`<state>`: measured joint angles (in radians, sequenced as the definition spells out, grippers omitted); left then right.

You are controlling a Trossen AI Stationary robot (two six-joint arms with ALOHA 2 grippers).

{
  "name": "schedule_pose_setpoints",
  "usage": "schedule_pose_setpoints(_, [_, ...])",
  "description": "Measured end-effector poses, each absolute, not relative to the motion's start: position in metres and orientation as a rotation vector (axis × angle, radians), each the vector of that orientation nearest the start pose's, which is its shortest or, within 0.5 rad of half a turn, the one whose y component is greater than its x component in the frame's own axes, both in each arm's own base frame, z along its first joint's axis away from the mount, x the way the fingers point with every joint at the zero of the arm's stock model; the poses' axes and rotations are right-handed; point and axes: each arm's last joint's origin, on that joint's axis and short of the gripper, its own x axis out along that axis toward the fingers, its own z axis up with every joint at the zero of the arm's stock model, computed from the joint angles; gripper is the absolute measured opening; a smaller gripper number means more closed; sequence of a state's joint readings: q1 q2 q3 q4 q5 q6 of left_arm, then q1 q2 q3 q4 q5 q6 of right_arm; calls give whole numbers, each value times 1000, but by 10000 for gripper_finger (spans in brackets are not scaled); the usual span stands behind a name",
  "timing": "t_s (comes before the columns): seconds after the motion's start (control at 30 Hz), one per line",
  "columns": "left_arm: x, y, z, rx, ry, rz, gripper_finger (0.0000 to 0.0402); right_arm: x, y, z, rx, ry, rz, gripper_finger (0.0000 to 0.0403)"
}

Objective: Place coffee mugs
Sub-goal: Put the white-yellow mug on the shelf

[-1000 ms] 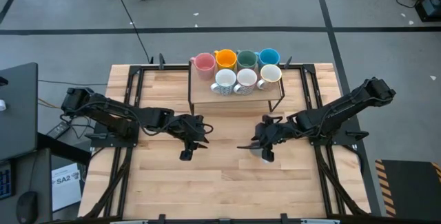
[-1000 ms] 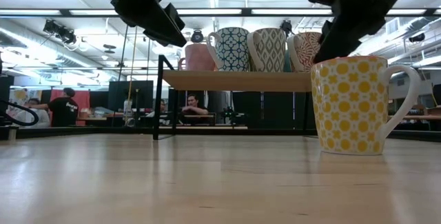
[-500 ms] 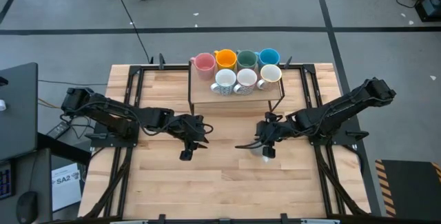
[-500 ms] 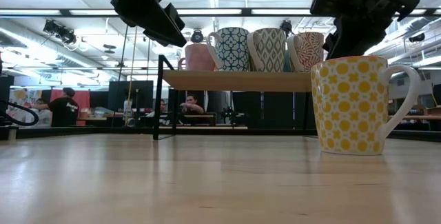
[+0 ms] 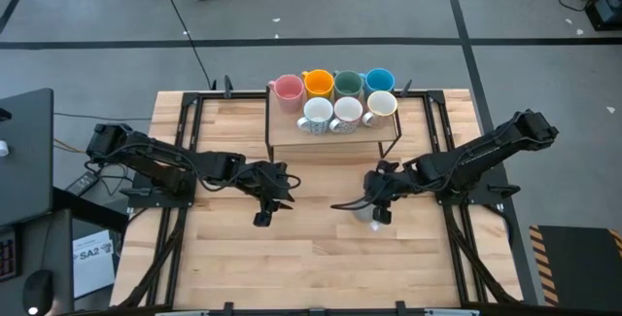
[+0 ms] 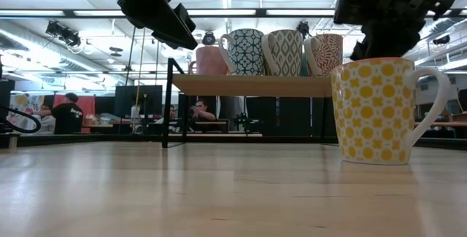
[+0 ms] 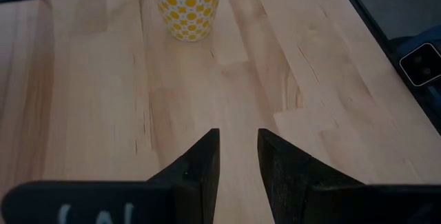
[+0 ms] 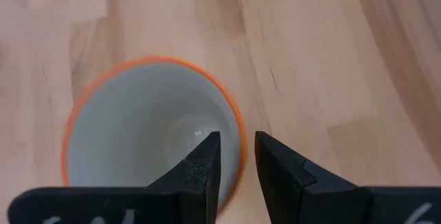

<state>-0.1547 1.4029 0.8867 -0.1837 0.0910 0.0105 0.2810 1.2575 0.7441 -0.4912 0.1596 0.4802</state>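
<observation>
Yellow-dotted mug (image 6: pixel 376 111) | rim betw. R gripper (image 8: pixel 231 156) fingers, slightly apart | upright on table (image 5: pixel 292 258)

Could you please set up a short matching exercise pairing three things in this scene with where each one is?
Things:
1. yellow-patterned mug
2. pink mug
3. left gripper

Places:
A. at the left end of the raised shelf's back row
B. above bare tabletop, left of centre
C. standing on the table directly under the right gripper

Pairs: 1-C, 2-A, 3-B
</observation>
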Motion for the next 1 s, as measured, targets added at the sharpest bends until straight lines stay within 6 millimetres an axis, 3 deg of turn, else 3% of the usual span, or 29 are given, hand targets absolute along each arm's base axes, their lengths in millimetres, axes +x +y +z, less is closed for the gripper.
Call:
schedule_pose_setpoints(0.2, [289,-48,233,32,700,-239,105,222,59,203,305,1013,-190,85])
schedule_pose_setpoints(0.47, [289,-48,233,32,700,-239,105,222,59,203,467,996,-290,22])
schedule_pose_setpoints(0.77, [290,-46,235,3,679,-161,105,222,55,204,716,868,-550,26])
schedule_pose_setpoints(1.0, [296,-46,242,10,588,-123,105,223,55,204,880,803,-653,24])
